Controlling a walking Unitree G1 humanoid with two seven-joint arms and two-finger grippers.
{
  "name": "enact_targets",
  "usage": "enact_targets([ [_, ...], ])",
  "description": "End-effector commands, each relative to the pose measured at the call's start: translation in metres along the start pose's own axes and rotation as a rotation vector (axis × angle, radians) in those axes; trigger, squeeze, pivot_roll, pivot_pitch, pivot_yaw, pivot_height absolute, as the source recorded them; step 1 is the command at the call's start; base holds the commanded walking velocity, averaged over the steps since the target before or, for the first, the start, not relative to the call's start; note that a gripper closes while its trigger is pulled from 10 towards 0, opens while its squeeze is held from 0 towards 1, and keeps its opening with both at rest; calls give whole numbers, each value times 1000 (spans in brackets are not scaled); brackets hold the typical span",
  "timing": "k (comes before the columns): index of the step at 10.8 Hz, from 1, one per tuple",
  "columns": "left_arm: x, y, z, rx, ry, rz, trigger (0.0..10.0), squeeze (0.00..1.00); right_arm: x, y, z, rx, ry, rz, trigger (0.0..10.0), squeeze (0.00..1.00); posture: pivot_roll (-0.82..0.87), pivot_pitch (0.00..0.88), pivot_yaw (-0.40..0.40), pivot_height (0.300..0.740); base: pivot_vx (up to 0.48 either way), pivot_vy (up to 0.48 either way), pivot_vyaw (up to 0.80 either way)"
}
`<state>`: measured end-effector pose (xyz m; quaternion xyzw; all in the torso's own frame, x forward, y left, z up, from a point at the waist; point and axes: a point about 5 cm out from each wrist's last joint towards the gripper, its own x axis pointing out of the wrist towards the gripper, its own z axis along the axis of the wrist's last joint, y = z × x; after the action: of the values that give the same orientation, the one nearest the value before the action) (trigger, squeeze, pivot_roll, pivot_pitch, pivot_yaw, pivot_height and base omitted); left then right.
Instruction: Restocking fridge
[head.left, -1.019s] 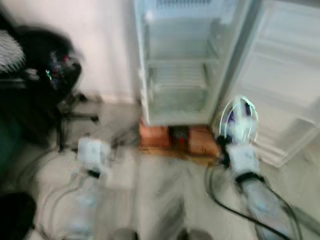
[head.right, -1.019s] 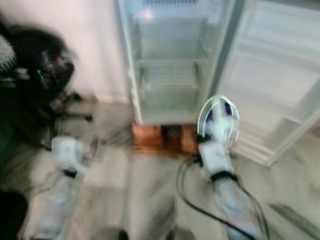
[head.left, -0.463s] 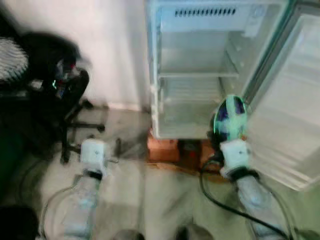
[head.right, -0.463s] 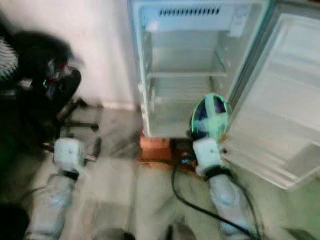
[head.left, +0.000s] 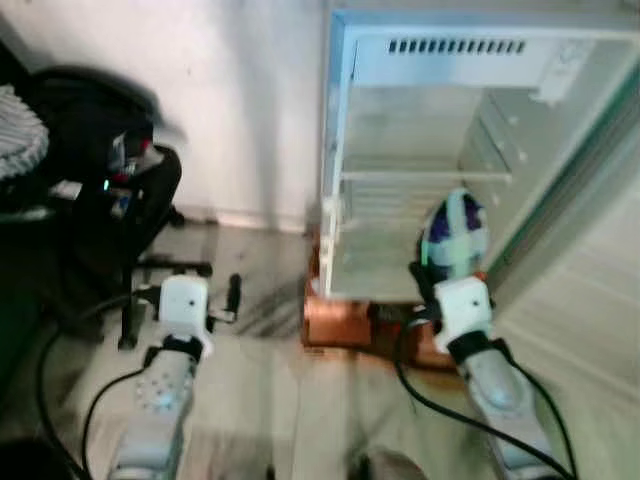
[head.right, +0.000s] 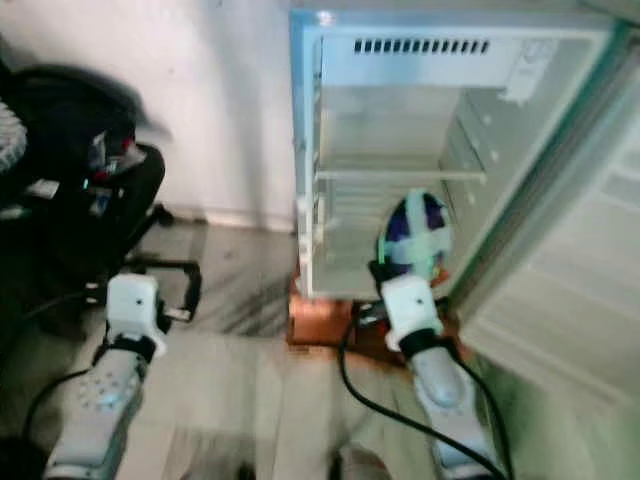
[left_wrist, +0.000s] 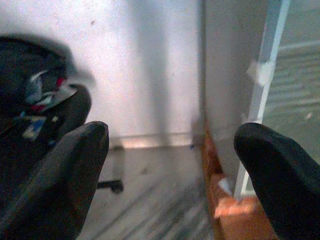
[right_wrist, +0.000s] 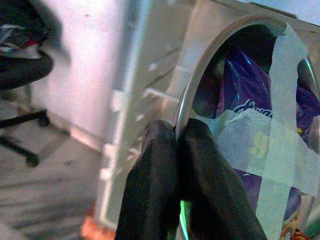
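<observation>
You were mid-carry, I judge: the right gripper (right_wrist: 177, 165) pinched the rim of 1 taped clear bowl of purple packets (head.left: 455, 235) before the open white fridge (head.left: 440, 150), next needing a reach onto 1 of its 2 shelves, while your left gripper (left_wrist: 170, 165) hung wide open, empty.

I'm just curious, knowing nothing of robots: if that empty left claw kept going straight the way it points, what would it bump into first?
Probably the white wall, near the fridge on its brick base. The open left gripper faces bare floor, then wall; depth is hard to judge.
</observation>
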<state>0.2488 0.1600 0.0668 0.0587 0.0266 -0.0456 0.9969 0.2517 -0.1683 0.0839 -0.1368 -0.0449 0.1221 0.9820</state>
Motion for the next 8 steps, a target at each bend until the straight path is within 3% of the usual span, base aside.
enact_targets([
  [1,0,-5,0,-5,6,-22,10000,0,0,-11,0,11,15,-51,10000,0,113,93,2,740,244,0,0],
  [3,-1,-8,2,-5,-4,-40,10000,0,1,-12,0,4,11,-54,10000,0,114,97,1,740,283,0,-547],
  [8,-2,-9,1,-19,7,-41,10000,0,2,-10,2,-5,-3,-33,10000,0,113,101,-1,740,343,0,0],
])
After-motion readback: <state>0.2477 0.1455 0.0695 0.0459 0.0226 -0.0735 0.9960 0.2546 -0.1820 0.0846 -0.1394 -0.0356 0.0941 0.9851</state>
